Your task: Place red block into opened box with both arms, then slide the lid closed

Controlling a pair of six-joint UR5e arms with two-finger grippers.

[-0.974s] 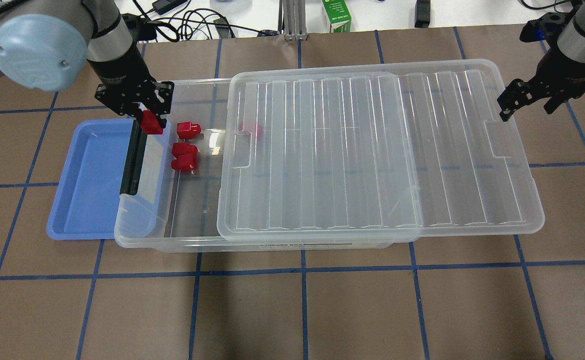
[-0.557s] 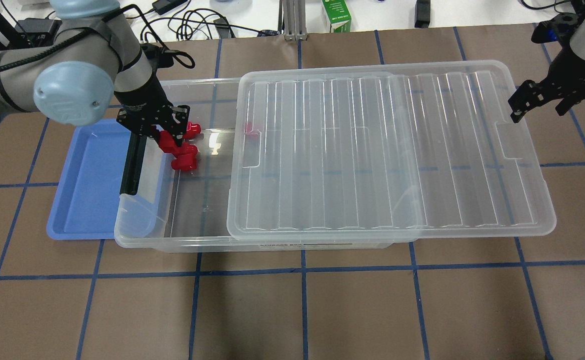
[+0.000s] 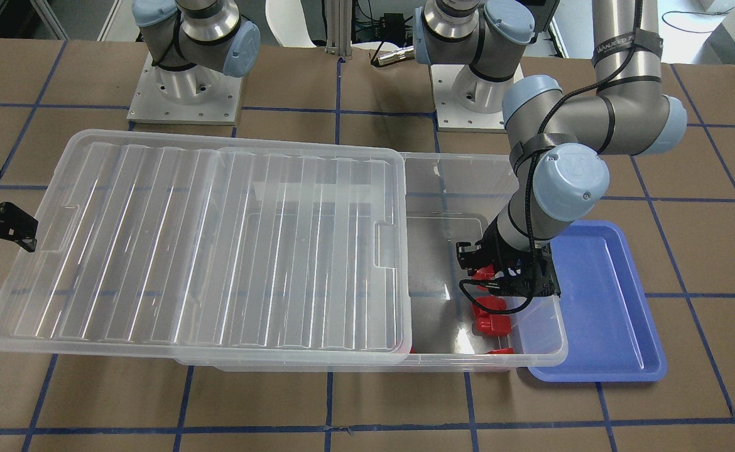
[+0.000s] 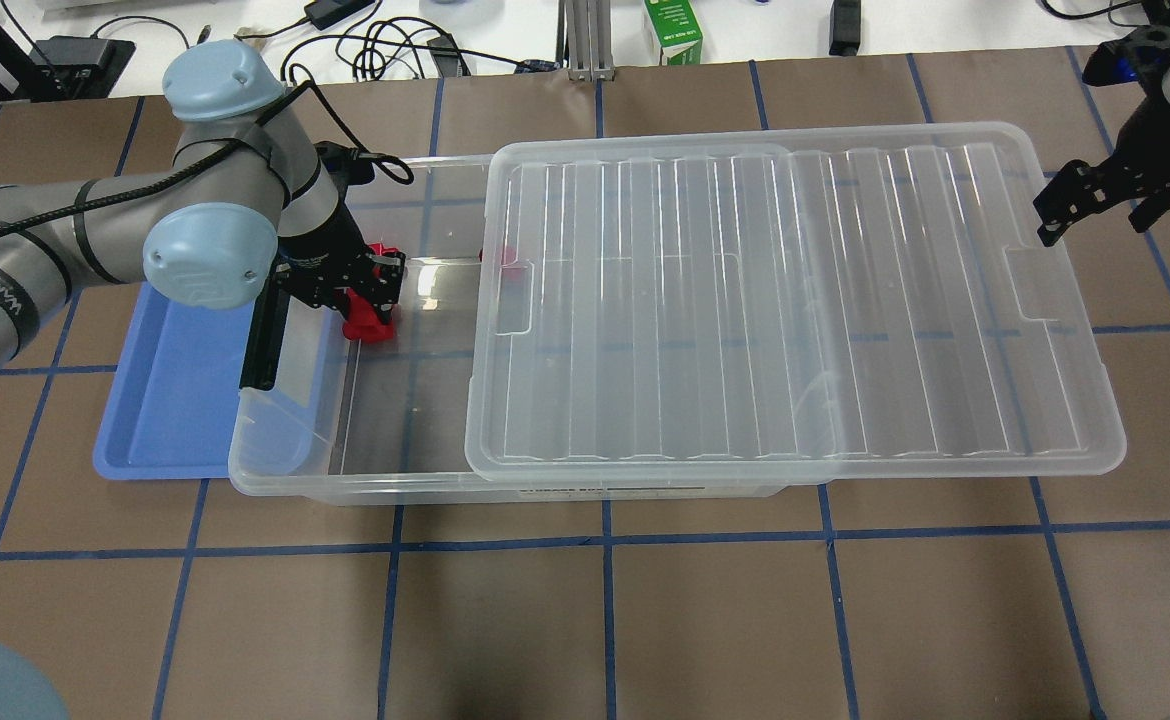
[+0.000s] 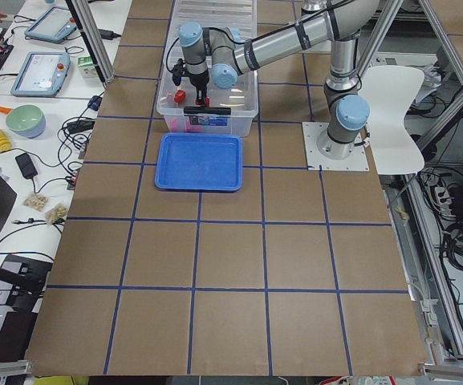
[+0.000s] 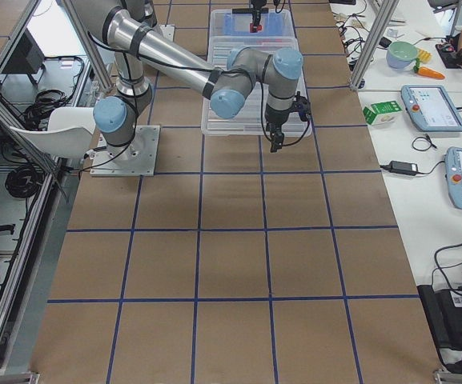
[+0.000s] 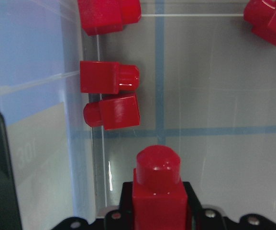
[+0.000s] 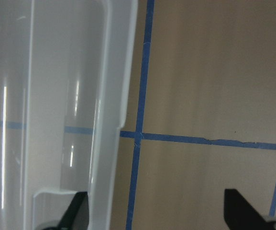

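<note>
My left gripper is down inside the open left end of the box, shut on a red block held stub forward. Several loose red blocks lie on the box floor just ahead of it, and one more shows through the lid. The lid rests on the box, shifted right and overhanging its right end. At that overhanging short edge my right gripper hangs open. In the right wrist view the lid's rim runs past one finger.
A shallow blue tray sits partly under the box's left end, by its black latch. A green carton and cables lie beyond the table's far edge. Blue tape lines grid the brown tabletop.
My left gripper carried the red block from over the box's left rim down inside, beside the loose blocks. The lid slid right, and my right gripper moved right with its edge.
</note>
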